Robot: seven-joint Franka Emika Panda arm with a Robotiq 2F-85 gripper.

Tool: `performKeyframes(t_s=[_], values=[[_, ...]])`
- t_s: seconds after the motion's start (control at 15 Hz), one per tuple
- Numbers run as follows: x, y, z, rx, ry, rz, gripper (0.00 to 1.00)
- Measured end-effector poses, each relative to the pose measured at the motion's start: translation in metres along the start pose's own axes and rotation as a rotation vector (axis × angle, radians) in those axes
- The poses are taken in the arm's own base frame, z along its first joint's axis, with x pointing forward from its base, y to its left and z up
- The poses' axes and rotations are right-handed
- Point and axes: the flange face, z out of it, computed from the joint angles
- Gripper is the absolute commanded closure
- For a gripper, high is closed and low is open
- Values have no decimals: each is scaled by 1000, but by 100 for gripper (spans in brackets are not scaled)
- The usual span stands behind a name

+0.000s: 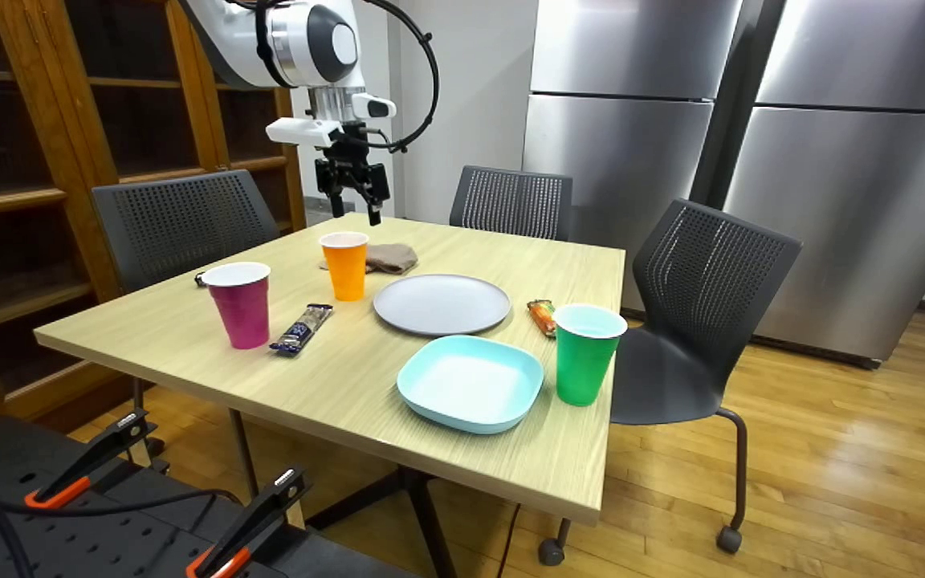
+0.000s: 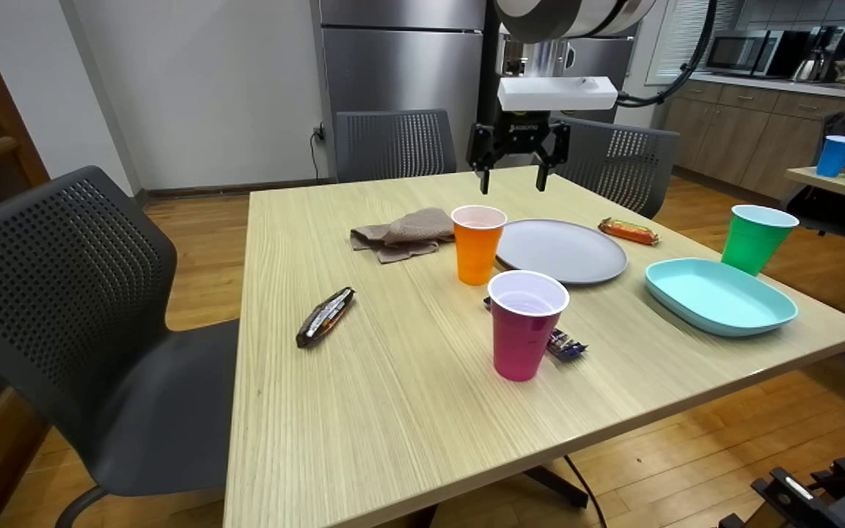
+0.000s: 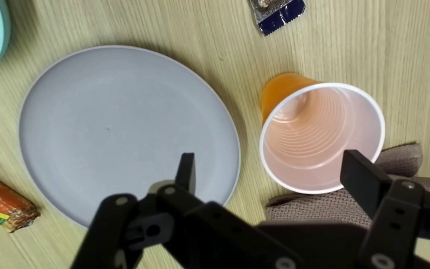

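Note:
My gripper (image 1: 356, 215) (image 2: 513, 186) (image 3: 269, 158) is open, points down above the table and holds nothing. Its fingers are wide apart. In the wrist view an orange cup (image 3: 321, 138) with a white inside stands upright below the fingers. The same cup is in both exterior views (image 1: 346, 269) (image 2: 476, 249). A round grey plate (image 3: 125, 112) (image 1: 442, 305) (image 2: 562, 251) lies beside it. A crumpled brown cloth (image 3: 323, 207) (image 1: 390, 258) (image 2: 411, 233) lies on the table next to the cup, partly hidden by a finger in the wrist view.
A purple cup (image 1: 240, 309) (image 2: 525, 330), a blue-ended bar (image 1: 302, 329), a dark-wrapped bar (image 2: 325, 317), an orange-wrapped bar (image 2: 628, 231), a turquoise square plate (image 1: 470, 385) and a green cup (image 1: 585, 357) are on the table. Chairs (image 1: 703, 321) (image 2: 100, 330) stand around it.

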Motion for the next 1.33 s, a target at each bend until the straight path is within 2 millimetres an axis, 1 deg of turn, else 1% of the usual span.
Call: performKeyframes(t_s=[0.8,1.33], values=[[15,4,21,35,-14,-10,0],[22,0,43,30,-28,-26,0]])
